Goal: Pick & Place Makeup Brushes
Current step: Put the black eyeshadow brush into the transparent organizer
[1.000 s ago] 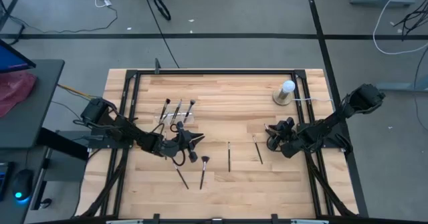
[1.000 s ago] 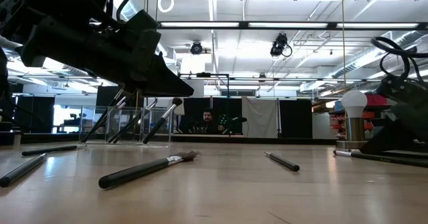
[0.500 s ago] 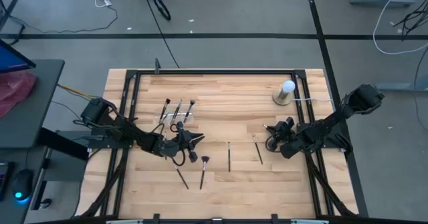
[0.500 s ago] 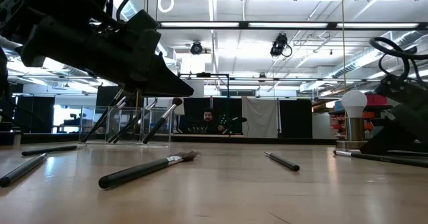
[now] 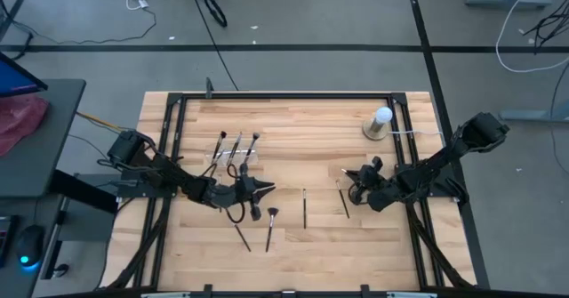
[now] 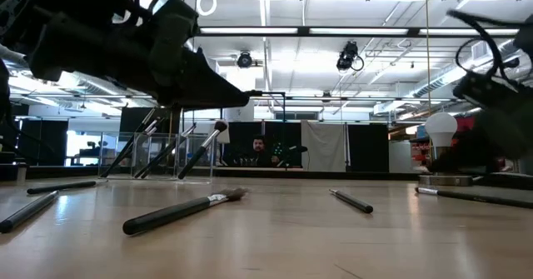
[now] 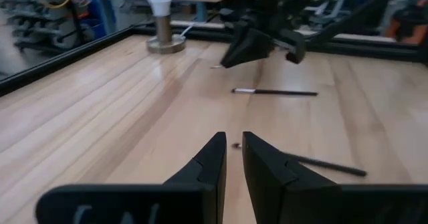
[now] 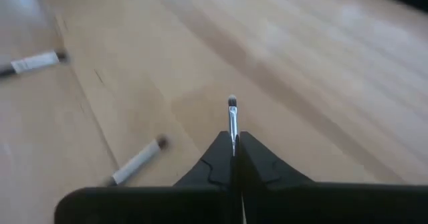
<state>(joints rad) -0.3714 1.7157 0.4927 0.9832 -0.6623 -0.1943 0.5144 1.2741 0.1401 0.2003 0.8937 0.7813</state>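
Note:
My right gripper point(image 5: 349, 173) hovers right of the table's middle, shut on one thin makeup brush point(image 8: 232, 117). My left gripper point(image 5: 269, 189) hangs left of the middle, its fingers point(image 7: 214, 150) a narrow gap apart with nothing between them. Several black makeup brushes lie flat on the wood: one point(image 5: 304, 207) at the middle, one point(image 5: 344, 203) near my right gripper, and two point(image 5: 270, 227) point(image 5: 241, 236) toward the near edge. A clear holder point(image 5: 236, 154) at the far left has brushes leaning in it. My right gripper pinches the brush's thin handle point(image 8: 233, 134) between its two fingertips. The brush lies along the fingers and sticks out past them, its pale tip point(image 8: 231, 103) pointing away from the gripper. How much handle runs back between the fingers is hidden. The tip seems clear of the wood.
A white ball on a round base point(image 5: 380, 123) stands at the far right. A black frame point(image 5: 284, 94) borders the wooden table. Bare wood lies between the two grippers and along the far edge. A person point(image 6: 260, 150) sits in the room beyond the table.
My right gripper has shut on the brush, risen, and gone a little toward the table's left. My left gripper has edged slightly toward the right. The brushes on the table lie as before.

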